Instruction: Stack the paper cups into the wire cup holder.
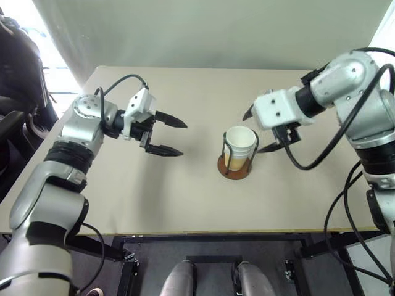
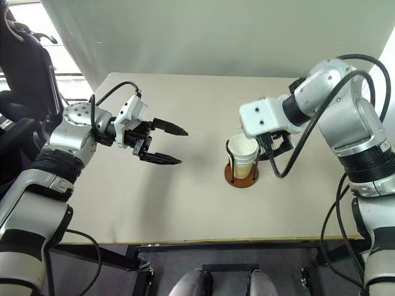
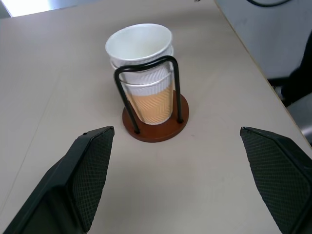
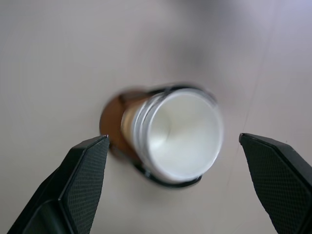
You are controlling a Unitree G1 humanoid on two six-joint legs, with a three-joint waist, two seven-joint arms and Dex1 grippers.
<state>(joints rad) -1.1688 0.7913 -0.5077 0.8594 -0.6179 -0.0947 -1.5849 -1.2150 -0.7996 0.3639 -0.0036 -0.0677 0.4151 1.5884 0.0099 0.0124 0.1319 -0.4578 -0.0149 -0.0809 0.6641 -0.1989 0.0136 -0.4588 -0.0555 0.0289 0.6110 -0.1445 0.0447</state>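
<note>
- The counter (image 1: 185,98) was a plain beige surface carrying one group of things, set right of its middle and closer to the near edge than to the far one.
- The wire cup holder (image 1: 235,168) stood upright there on its round reddish-brown base, its thin dark loops rising around the cups.
- The paper cups (image 1: 240,147) sat nested inside the holder, upright, mouth up. The left wrist view showed stacked white rims (image 3: 140,46) above the top of the wire loop and a tan side lower down between the wires. How many cups made the stack could not be told for certain.
- The right gripper (image 1: 261,131) hung over the counter just beside the stack on its right, tilted downward toward it. Its fingers were spread wide; in the right wrist view one finger (image 4: 80,183) stood on either side of the cup mouth (image 4: 183,134), both apart from it, holding nothing.
- The left gripper (image 1: 171,135) hovered above the counter to the left of the holder, well apart from it, pointing across at it.
- Its fingers (image 3: 85,170) were likewise spread wide and empty, with the holder and cups seen between them in the left wrist view.
- A dark chair (image 2: 24,68) stood beyond the counter's far left corner.
</note>
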